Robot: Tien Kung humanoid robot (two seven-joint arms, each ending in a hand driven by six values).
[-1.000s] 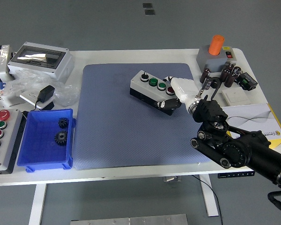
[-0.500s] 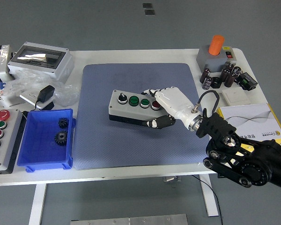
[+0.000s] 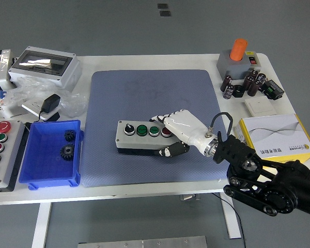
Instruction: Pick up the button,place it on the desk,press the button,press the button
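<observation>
Fingers (image 3: 163, 118) of your right hand (image 3: 182, 129) wrap the button box (image 3: 143, 137) at its 3 o'clock end; since the earlier frame, box and hand have shifted toward 7 o'clock on the blue mat (image 3: 144, 98). Grey lid: black knob, two green buttons, one red, partly hidden under the palm.

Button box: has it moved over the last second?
Yes. The button box, gripped by the right hand, came down-left across the blue mat, toward the table's near edge.

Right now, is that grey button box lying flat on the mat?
Apparently flat: the button box sits buttons-up on the blue mat, right hand gripping it.
</observation>
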